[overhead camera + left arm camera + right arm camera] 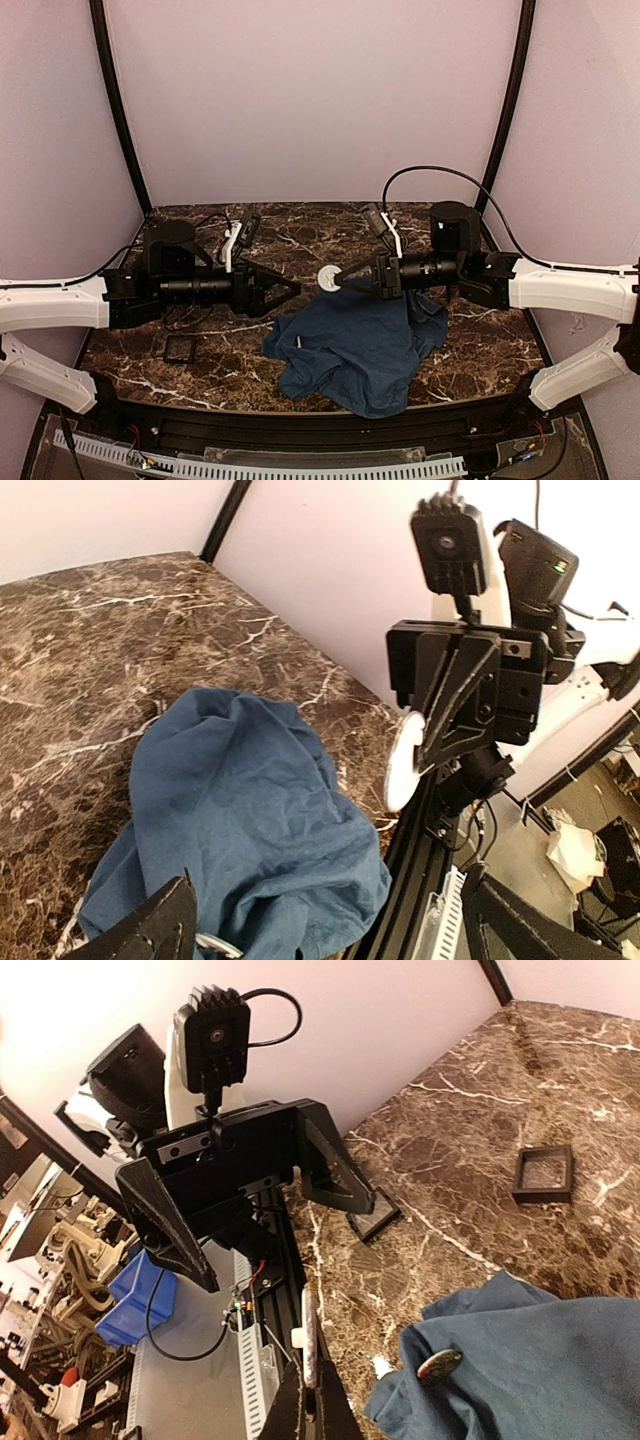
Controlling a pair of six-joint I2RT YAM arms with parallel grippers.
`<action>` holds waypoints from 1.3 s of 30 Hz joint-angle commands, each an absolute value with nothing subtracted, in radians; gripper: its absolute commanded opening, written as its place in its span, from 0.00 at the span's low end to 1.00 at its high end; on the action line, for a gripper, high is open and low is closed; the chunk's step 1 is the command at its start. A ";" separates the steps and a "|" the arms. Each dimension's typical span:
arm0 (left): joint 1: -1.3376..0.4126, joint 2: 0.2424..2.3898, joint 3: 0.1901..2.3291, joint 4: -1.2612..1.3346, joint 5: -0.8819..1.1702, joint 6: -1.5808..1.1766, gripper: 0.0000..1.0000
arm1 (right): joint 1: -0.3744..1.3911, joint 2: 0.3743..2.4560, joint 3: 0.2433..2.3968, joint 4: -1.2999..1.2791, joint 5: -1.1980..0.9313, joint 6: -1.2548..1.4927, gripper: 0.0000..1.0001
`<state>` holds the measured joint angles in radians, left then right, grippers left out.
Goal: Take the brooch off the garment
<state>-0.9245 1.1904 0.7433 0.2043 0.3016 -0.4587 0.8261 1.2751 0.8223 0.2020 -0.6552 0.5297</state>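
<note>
The blue garment (355, 345) lies crumpled on the marble table's near middle; it also shows in the left wrist view (240, 810) and the right wrist view (530, 1370). My right gripper (340, 278) is shut on the brooch (329, 277), a small whitish disc held in the air just above the cloth's far left edge. The brooch shows edge-on between my right fingertips (312, 1345) and as a narrow oval in the left wrist view (405, 760). My left gripper (296, 289) is open and empty, facing the right one a short way left of the brooch, above the cloth's edge.
A small round metal piece (440, 1364) sits on the cloth's edge, also low in the left wrist view (215, 945); a tiny white bit (297, 343) lies beside it. A black square tray (180, 348) lies near left. A second tray (372, 1222) lies partly behind the left gripper.
</note>
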 commanded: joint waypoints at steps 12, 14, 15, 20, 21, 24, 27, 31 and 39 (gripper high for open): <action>-0.923 1.233 0.801 0.264 0.612 -0.496 0.59 | 0.869 1.339 0.899 0.268 -0.871 0.537 0.00; -0.923 1.238 0.799 0.274 0.613 -0.502 0.52 | 0.872 1.347 0.908 0.257 -0.877 0.528 0.00; -0.923 1.242 0.797 0.282 0.613 -0.506 0.47 | 0.874 1.350 0.912 0.254 -0.879 0.525 0.00; -0.922 1.256 0.799 0.290 0.607 -0.513 0.40 | 0.882 1.366 0.924 0.248 -0.892 0.521 0.00; -0.923 1.259 0.799 0.290 0.606 -0.513 0.39 | 0.883 1.369 0.925 0.247 -0.893 0.519 0.00; -0.923 1.264 0.798 0.295 0.600 -0.514 0.33 | 0.885 1.375 0.926 0.247 -0.894 0.517 0.00; -0.923 1.263 0.797 0.300 0.599 -0.515 0.27 | 0.887 1.379 0.928 0.245 -0.894 0.515 0.00; -0.923 1.264 0.792 0.309 0.593 -0.517 0.23 | 0.888 1.386 0.930 0.242 -0.897 0.515 0.00; -0.922 1.265 0.782 0.331 0.601 -0.520 0.01 | 0.889 1.388 0.936 0.234 -0.883 0.508 0.00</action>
